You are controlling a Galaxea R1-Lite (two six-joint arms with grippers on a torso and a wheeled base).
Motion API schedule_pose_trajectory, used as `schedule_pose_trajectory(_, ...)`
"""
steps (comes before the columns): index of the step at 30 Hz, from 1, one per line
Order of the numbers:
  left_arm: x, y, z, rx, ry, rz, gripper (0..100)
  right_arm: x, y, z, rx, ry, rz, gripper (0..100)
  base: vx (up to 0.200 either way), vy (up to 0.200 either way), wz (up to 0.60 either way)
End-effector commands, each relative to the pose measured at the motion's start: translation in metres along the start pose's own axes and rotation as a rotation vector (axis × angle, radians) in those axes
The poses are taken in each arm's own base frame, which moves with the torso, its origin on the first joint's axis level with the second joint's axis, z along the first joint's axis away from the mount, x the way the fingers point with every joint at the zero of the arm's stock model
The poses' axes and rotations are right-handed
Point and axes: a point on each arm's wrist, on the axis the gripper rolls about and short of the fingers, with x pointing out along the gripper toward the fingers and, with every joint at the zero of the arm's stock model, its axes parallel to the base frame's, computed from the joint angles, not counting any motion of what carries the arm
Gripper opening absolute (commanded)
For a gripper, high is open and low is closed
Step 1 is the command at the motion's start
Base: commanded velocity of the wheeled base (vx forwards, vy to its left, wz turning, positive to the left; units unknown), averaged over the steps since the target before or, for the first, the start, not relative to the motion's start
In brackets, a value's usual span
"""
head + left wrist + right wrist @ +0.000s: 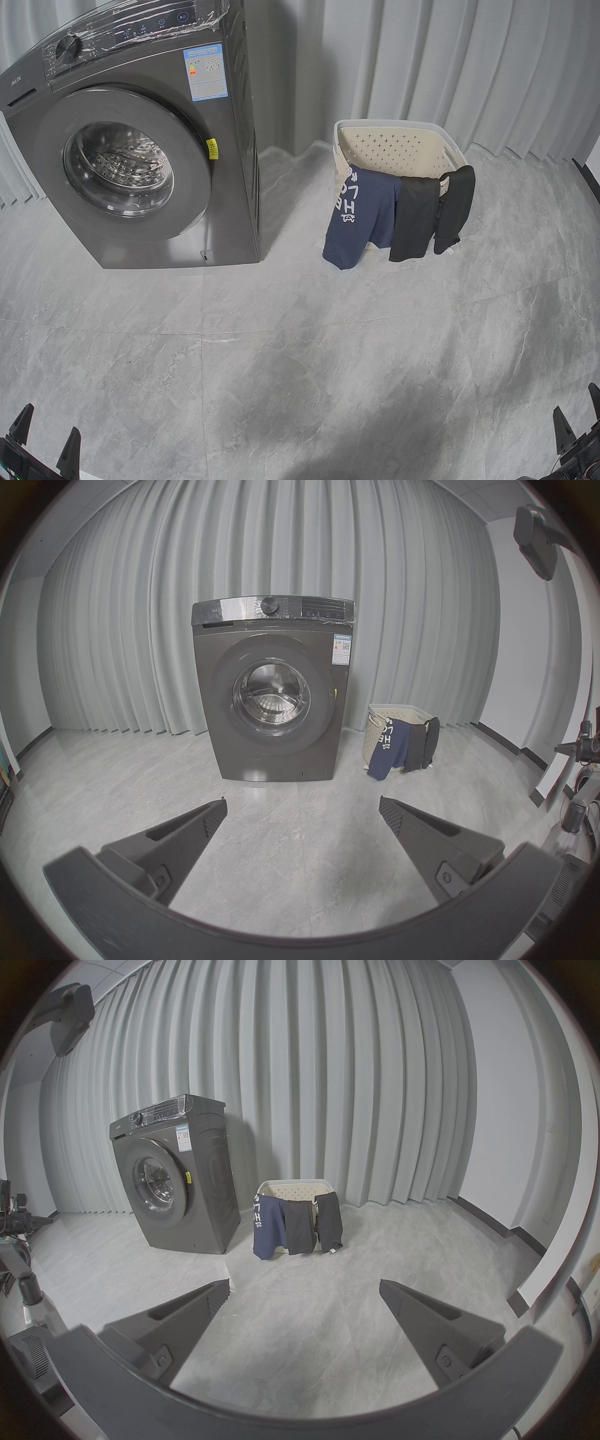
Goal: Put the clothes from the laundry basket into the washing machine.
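Far ahead of both claws, well apart from them, the laundry basket [400, 128] stands on the floor. Three clothes hang over its near rim, the side that faces the claws: a blue shirt [362, 212], a black piece in the middle [415, 215] and another black piece [456, 203]. Each one hangs long-way down, and the blue shirt reaches almost to the floor.

The basket sits a bit toward the side of the right claw [304, 1282], so I think that claw is nearer to it than the left claw [302, 802]. The washing machine [231, 156] stands ahead of the left claw, beside the basket.

Both claws are spread wide and hold nothing.

The round door [125, 165] looks shut to me, so it may need opening first. The hanging clothes hide the basket's front wall. I cannot tell if more clothes lie at the bottom.
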Motion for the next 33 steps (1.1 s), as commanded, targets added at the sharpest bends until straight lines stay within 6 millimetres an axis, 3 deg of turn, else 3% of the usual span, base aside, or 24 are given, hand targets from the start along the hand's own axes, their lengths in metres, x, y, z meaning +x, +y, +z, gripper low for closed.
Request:
schedule_pose_trajectory(1,0.0003,0.0002,-0.0047,0.0,0.004,0.0,100,-0.0001,0.0001,-0.005,-0.002,0.001,0.0,100,0.0,0.0,0.0)
schedule_pose_trajectory(7,0.0003,0.0002,-0.0047,-0.002,0.004,0.0,100,-0.0001,0.0001,-0.005,-0.002,0.001,0.0,100,0.0,0.0,0.0)
schedule_pose_trajectory(33,0.0003,0.0002,-0.0047,-0.002,0.004,0.002,100,-0.0001,0.0001,-0.005,-0.002,0.001,0.002,100,0.192,0.0,0.0)
